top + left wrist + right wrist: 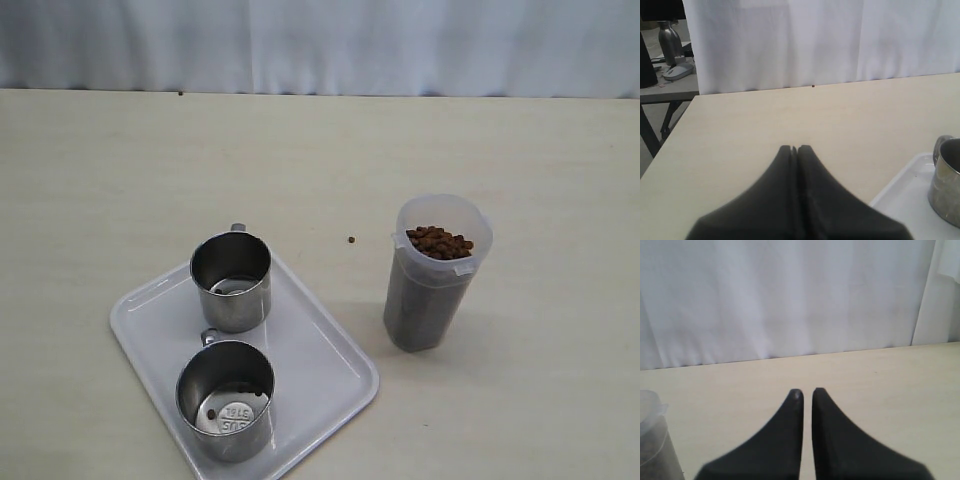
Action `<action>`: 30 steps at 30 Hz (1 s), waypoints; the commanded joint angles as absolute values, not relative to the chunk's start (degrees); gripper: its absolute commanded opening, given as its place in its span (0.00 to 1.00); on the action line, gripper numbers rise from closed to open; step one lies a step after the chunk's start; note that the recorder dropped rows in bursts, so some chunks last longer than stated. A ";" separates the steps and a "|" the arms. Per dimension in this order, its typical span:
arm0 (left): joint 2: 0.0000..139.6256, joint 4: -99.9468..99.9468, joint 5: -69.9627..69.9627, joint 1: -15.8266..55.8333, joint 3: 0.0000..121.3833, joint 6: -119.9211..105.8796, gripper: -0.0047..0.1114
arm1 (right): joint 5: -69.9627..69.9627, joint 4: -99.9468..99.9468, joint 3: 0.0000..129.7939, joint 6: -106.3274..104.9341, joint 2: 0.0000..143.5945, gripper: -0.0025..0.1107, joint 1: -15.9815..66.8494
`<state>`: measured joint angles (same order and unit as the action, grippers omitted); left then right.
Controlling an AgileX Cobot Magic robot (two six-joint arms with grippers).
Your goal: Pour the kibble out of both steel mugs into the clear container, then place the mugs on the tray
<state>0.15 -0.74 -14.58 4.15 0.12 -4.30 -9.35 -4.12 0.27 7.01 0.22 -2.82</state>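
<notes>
Near mug and far mug stand on the tray; I see left gripper, right gripper closed, empty.

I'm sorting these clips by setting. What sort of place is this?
Most likely a lab or office workroom, not a kitchen: a pale table backed by a white curtain, and beside it a grey desk with a computer mouse and a metal bottle.
</notes>
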 commanded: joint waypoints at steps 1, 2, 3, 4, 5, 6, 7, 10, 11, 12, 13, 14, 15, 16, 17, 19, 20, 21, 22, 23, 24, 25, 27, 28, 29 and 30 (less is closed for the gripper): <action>0.00 -0.84 -13.81 4.05 0.00 -4.33 0.04 | -9.75 -4.29 0.00 6.87 0.00 0.06 -1.75; 0.00 -0.84 -13.81 4.05 0.00 -4.33 0.04 | -9.75 -4.00 0.00 6.87 0.00 0.06 -1.21; 0.00 -0.84 -13.81 4.05 0.00 -4.33 0.04 | -9.75 -3.72 0.00 6.87 0.00 0.06 -0.91; 0.00 -0.84 -13.81 4.05 0.00 -4.33 0.04 | -9.75 -3.61 0.00 6.87 0.00 0.06 -0.78; 0.00 -0.84 -13.81 4.05 0.00 -4.33 0.04 | -9.75 -3.62 0.00 6.87 0.00 0.06 -0.65; 0.00 -0.84 -13.81 4.05 0.00 -4.33 0.04 | -9.75 -3.62 0.00 6.87 0.00 0.06 -0.65; 0.00 -0.84 -13.81 4.05 0.00 -4.33 0.04 | -9.75 -3.62 0.00 6.87 0.00 0.06 -0.65; 0.00 -0.84 -13.81 4.05 0.00 -4.33 0.04 | -9.75 -3.62 0.00 6.87 0.00 0.06 -0.65; 0.00 -0.84 -13.81 4.05 0.00 -4.33 0.04 | -9.75 -3.62 0.00 6.87 0.00 0.06 -0.65; 0.00 -0.84 -13.81 4.05 0.00 -4.33 0.04 | -9.75 -3.62 0.00 6.87 0.00 0.06 -0.65; 0.00 -0.84 -13.81 4.05 0.00 -4.33 0.04 | -9.75 -3.62 0.00 6.87 0.00 0.06 -0.65; 0.00 -0.84 -13.81 4.05 0.00 -4.33 0.04 | -9.75 -3.62 0.00 6.87 0.00 0.06 -0.65; 0.00 -0.84 -13.81 4.05 0.00 -4.33 0.04 | -9.75 -3.62 0.00 6.87 0.00 0.06 -0.65; 0.00 -0.84 -13.81 4.05 0.00 -4.33 0.04 | -9.75 -3.62 0.00 6.87 0.00 0.06 -0.65; 0.00 -0.84 -13.81 4.05 0.00 -4.33 0.04 | -9.75 -3.62 0.00 6.87 0.00 0.06 -0.65; 0.00 -0.84 -13.81 4.05 0.00 -4.33 0.04 | -9.75 -3.62 0.00 6.87 0.00 0.06 -0.65; 0.00 -0.84 -13.81 4.05 0.00 -4.33 0.04 | -9.75 -3.62 0.00 6.87 0.00 0.06 -0.65; 0.00 -0.84 -13.81 4.05 0.00 -4.33 0.04 | -9.75 -3.62 0.00 6.87 0.00 0.06 -0.65; 0.00 -0.84 -13.81 4.05 0.00 -4.33 0.04 | -9.75 -3.62 0.00 6.87 0.00 0.06 -0.65; 0.00 -0.84 -13.81 4.05 0.00 -4.33 0.04 | -9.75 -3.62 0.00 6.87 0.00 0.06 -0.65; 0.00 -0.84 -13.81 4.05 0.00 -4.33 0.04 | -9.75 -3.62 0.00 6.87 0.00 0.06 -0.65; 0.00 -0.84 -13.81 4.05 0.00 -4.33 0.04 | -9.75 -3.62 0.00 6.87 0.00 0.06 -0.65; 0.00 -0.84 -13.81 4.05 0.00 -4.33 0.04 | -9.75 -3.62 0.00 6.87 0.00 0.06 -0.65; 0.00 -0.84 -13.81 4.05 0.00 -4.33 0.04 | -9.75 -3.62 0.00 6.87 0.00 0.06 -0.65; 0.00 -0.84 -13.81 4.05 0.00 -4.33 0.04 | -9.75 -3.62 0.00 6.87 0.00 0.06 -0.65; 0.00 -0.84 -13.81 4.05 0.00 -4.33 0.04 | -9.75 -3.62 0.00 6.87 0.00 0.06 -0.65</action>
<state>0.15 -0.74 -14.58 4.15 0.12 -4.30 -9.35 -3.94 0.27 7.01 0.22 -0.77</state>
